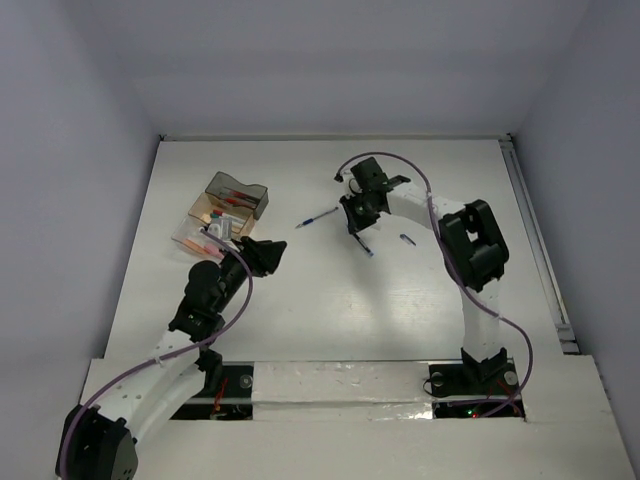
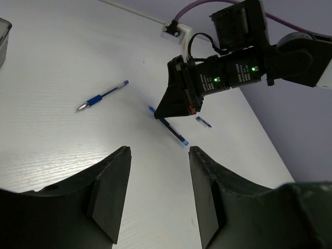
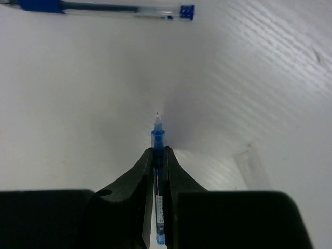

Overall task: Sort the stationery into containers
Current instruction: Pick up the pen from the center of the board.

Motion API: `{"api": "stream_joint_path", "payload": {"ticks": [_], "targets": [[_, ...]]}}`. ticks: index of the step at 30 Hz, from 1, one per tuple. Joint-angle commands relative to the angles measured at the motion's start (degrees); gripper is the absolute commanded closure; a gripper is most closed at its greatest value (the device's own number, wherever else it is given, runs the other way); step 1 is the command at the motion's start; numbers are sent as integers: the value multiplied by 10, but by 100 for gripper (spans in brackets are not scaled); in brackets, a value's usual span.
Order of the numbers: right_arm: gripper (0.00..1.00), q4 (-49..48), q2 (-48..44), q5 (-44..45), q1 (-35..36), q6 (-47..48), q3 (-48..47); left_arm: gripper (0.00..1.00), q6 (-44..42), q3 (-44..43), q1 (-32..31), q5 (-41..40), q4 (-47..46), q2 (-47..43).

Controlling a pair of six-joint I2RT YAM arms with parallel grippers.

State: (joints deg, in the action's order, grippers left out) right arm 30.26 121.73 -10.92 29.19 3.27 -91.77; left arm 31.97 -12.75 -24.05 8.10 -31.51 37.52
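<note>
Right wrist: right hand (image 3: 158,157) clamped on blue pen (image 3: 157,139); left hand (image 2: 158,154) part-open, empty.

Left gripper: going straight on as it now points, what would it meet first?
Probably the right arm itself, above the pen it holds, in line with the left gripper; depth is unclear.

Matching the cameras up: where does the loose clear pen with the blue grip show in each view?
Top external: clear blue-grip pen mid-table, left of the right gripper.
Left wrist: pen upper left, flat.
Right wrist: pen along top edge.
Shared landmark: the second blue pen in the right gripper.
</note>
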Motion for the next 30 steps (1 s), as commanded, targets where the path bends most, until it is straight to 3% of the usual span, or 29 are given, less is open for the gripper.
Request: {"api": "stream_joint_path", "payload": {"ticks": [1,3,10,13,20,30], "targets": [[100,-93,-85,-45,6,-78,52,55,4,1,-4,30,-58,12],[100,-146,-145,-59,6,-127,87,54,11,4,-4,57,-76,24],[100,-512,-308,-80,11,-334,321,57,38,10,-4,138,-166,78],[100,-591,-340,-65,31,-384,378,57,49,12,-4,165,-197,104],[100,-659,-345,-59,67,-426,403,55,57,-2,-20,223,-247,186],[100,-710,-335,-74,116,-448,403,53,42,-19,-25,212,-229,224]]}}
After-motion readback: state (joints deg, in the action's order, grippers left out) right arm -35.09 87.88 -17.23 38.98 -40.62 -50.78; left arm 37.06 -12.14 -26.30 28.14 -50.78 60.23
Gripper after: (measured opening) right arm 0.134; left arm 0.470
